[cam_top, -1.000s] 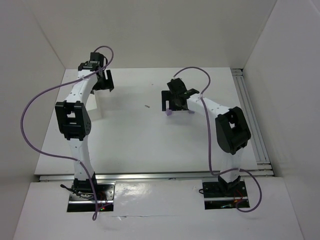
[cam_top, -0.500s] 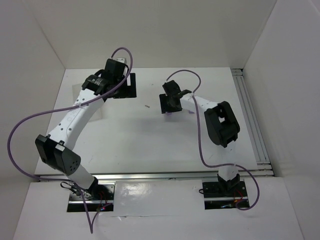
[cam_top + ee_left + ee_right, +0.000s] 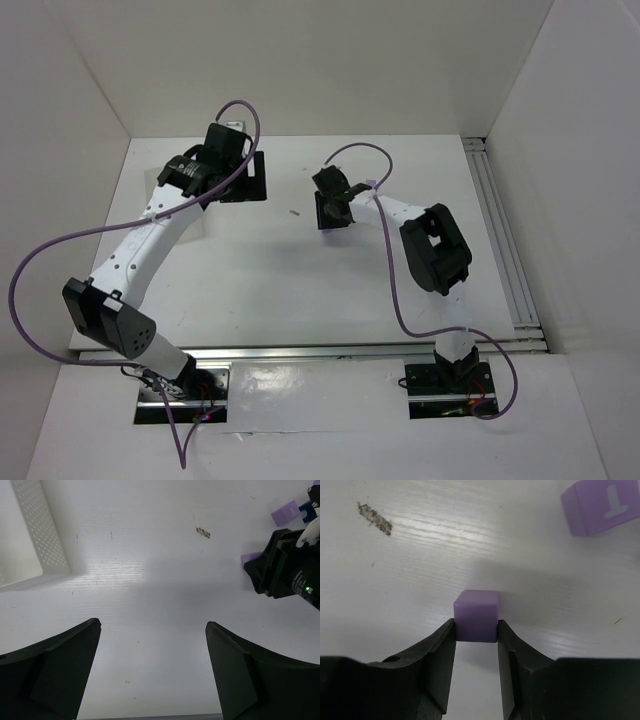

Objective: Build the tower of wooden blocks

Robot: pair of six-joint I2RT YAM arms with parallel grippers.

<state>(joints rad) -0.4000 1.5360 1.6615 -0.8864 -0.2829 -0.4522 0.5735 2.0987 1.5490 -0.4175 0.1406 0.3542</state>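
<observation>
Between the fingers of my right gripper [image 3: 476, 630], a light purple block [image 3: 476, 614] is sitting on the table [image 3: 420, 555], and both fingers are pressing its sides, clenching it. Another purple block [image 3: 599, 507] is lying apart, farther out. My left gripper [image 3: 152, 640] is hanging spread wide near the white box [image 3: 35, 540], holding nothing. A second ago the right fingers were gaping wide.
</observation>
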